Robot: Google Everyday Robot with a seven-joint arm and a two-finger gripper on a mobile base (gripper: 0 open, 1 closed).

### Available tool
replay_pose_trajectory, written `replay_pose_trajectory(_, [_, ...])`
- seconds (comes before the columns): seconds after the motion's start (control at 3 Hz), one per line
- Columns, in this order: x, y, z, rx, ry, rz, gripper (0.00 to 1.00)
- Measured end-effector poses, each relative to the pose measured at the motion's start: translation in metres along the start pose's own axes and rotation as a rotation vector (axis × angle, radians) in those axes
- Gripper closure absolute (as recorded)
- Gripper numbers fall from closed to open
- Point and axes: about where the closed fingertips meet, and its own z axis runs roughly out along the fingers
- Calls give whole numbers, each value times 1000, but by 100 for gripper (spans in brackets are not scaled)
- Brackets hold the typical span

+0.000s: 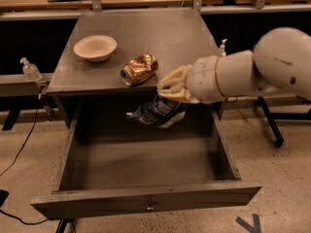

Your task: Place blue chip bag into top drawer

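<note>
The gripper [168, 90] hung over the open top drawer [146, 200], its fingers pinching the blue chip bag [158, 113]. The bag dangled above the drawer's rear, below a crushed can [139, 68].

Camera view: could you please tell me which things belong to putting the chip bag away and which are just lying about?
For the job: pincer, above the drawer, gripping the chip bag; open drawer.
Lying about: bowl and crushed can, both on the cabinet top; pump bottle on the left.
</note>
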Motion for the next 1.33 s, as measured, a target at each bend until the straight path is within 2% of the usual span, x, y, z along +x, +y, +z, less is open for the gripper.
replay_pose_trajectory(0.33, [28, 34, 8, -55, -87, 21, 96])
replay_pose_trajectory(1.0, [60, 77, 26, -102, -144, 107, 51])
replay_pose_trajectory(1.33, [59, 79, 29, -107, -146, 108, 27])
